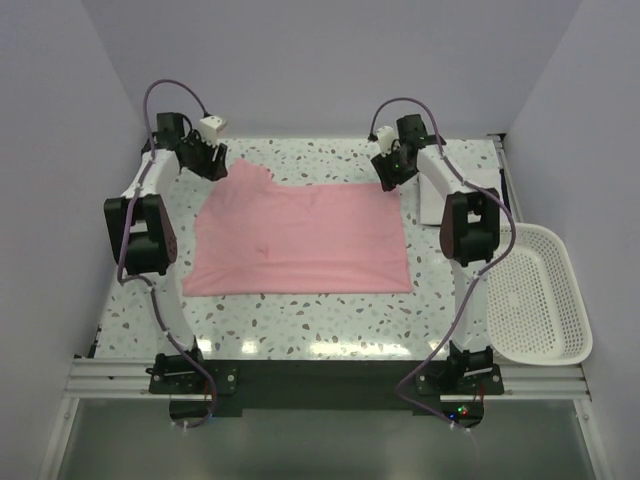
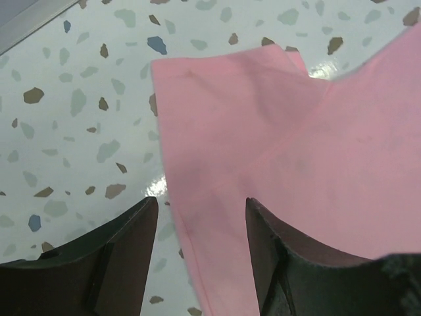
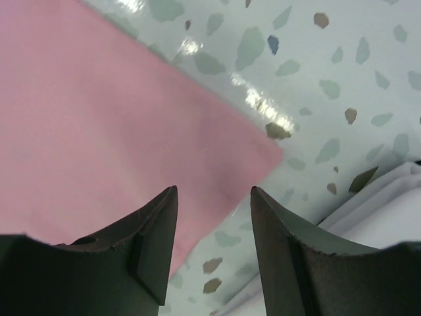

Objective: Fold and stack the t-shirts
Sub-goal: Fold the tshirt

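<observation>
Pink t-shirt (image 1: 300,235) lies spread flat at the middle of the speckled table (image 1: 300,325), its one visible sleeve poking out at 11 o'clock. The left gripper (image 2: 200,210) hovers over that sleeve at 10 o'clock of the cloth, jaws spread, the shirt's side edge running between them. The right gripper (image 3: 214,197) hangs over the far corner at 2 o'clock, jaws likewise spread and holding nothing. A white folded t-shirt (image 1: 478,172) rests at the table's 2 o'clock, and a white basket (image 1: 545,300) sits at 4 o'clock. I judge the step to be the start of a fold. The next move calls for both grippers to descend, pinch their corners together, and carry the far edge toward 6 o'clock.
</observation>
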Robot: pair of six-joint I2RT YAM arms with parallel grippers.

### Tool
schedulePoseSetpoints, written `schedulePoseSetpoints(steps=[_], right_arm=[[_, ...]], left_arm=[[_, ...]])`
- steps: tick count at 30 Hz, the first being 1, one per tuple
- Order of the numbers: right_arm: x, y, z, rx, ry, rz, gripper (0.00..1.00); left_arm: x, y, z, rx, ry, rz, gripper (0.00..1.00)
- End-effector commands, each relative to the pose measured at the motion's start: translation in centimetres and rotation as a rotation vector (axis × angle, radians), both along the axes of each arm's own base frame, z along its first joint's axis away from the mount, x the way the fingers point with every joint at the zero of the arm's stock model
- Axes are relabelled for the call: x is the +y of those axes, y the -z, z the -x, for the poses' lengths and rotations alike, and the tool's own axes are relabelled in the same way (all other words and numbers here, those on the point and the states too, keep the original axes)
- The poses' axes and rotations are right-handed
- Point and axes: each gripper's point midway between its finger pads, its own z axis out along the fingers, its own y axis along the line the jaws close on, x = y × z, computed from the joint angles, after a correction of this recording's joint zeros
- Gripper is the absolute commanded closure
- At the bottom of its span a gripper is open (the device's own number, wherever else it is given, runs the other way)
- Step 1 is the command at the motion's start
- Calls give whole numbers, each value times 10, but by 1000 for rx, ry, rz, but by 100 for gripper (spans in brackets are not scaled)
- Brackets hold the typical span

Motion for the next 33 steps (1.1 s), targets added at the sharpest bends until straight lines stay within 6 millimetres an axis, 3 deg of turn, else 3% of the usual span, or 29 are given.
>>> schedulePoseSetpoints(steps=[1,2,4,5,8,17,21,28,33], right_arm=[[-4,-27,-53,-171,57,-25,49],[-5,-11,-56,-151,59,-19,49],[-9,-8,-63,-155,62,-23,50],[-9,0,-64,-144,59,-22,50],[-10,8,-66,-136,41,-15,50],[-11,48,-42,-15,-26,-2,62],[-9,54,-36,14,-40,-9,75],[-9,61,-24,57,-81,-11,99],[-6,57,-24,56,-92,-17,100]], left_arm=[[1,-36,-45,-133,-71,28,39],[-3,-23,-49,-106,-75,33,39],[-1,-24,-60,-114,-88,30,39],[-2,-10,-61,-81,-89,32,39],[-2,7,-66,-51,-98,13,39],[-8,43,-78,21,-138,38,36],[-5,57,-88,29,-176,-26,36],[-21,88,-83,89,-152,-64,42],[-28,95,-79,117,-144,-53,58]])
